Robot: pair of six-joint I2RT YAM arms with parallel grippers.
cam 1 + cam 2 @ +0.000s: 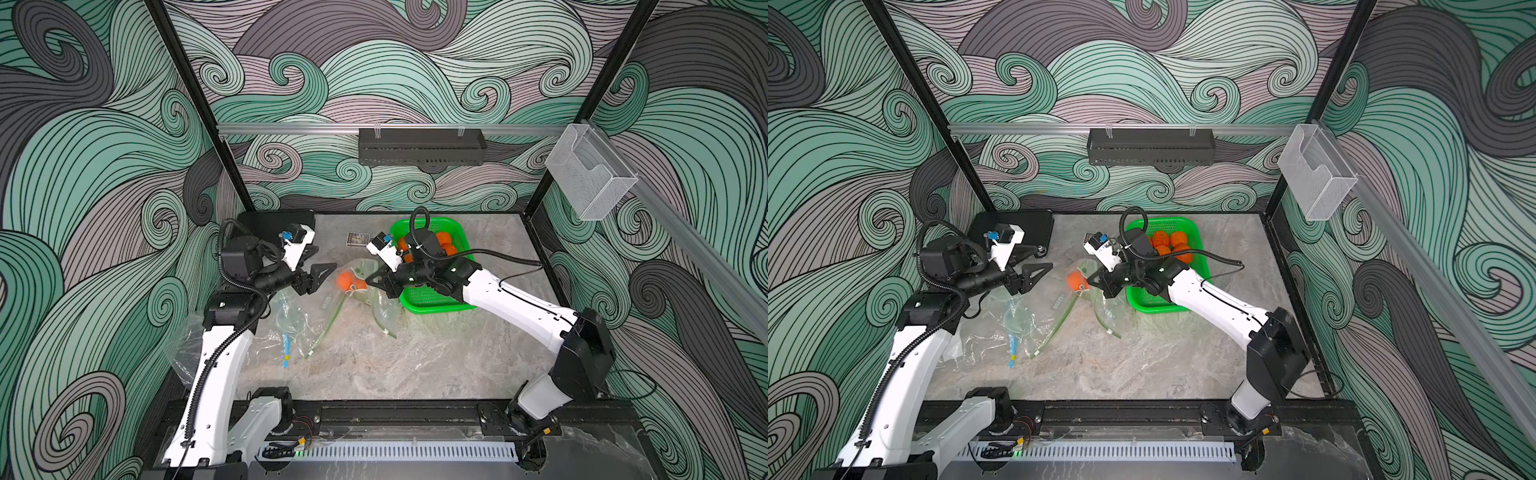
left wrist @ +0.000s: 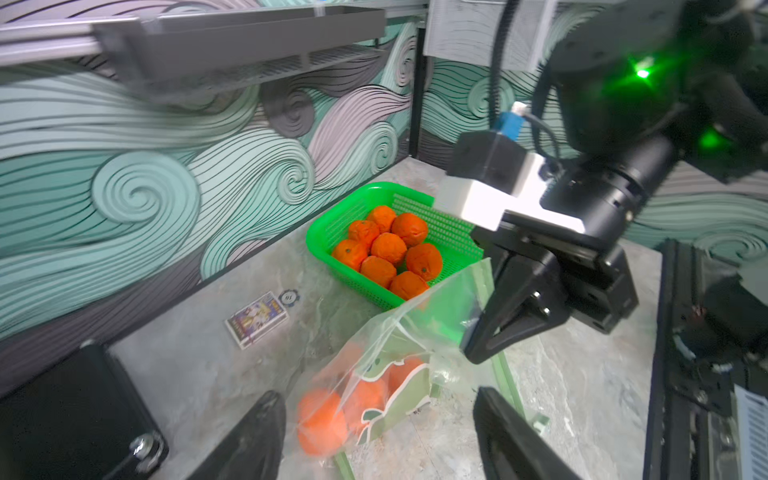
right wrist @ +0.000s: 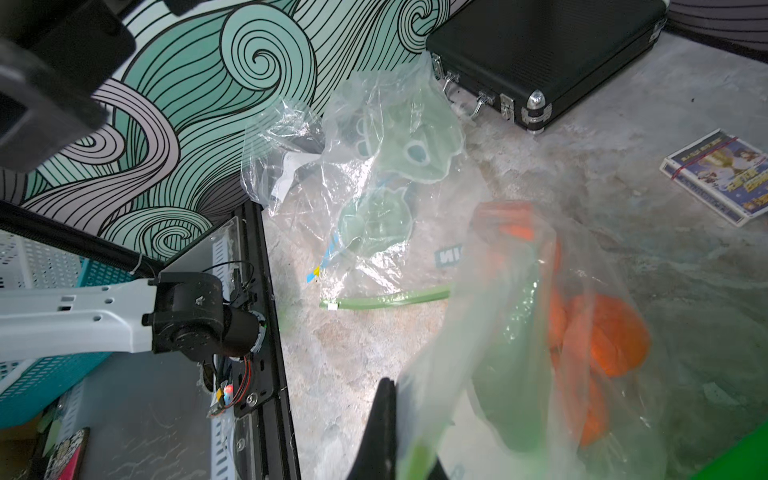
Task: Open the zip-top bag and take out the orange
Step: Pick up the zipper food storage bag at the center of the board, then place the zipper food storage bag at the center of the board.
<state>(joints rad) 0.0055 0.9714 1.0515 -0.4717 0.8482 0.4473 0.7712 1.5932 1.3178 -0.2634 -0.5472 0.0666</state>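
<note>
Near the middle of the marble tabletop [image 1: 415, 365], the zip-top bag [image 1: 374, 272] hangs from the right gripper [image 1: 369, 282], whose jaws are pinched together on the bag's upper edge, just to the left of the green basket [image 1: 419, 306] of oranges [image 1: 1167, 244]. Inside the bag's low end, close to the table, sit several oranges [image 1: 345, 281], seen through the film in both wrist views. Just beside the bag but not touching it, the left gripper [image 1: 322, 258] stands with its jaws spread wide, above crumpled empty bags [image 1: 291, 324], with a black case [image 1: 270, 222] and a card box [image 1: 357, 240] farther back.
</note>
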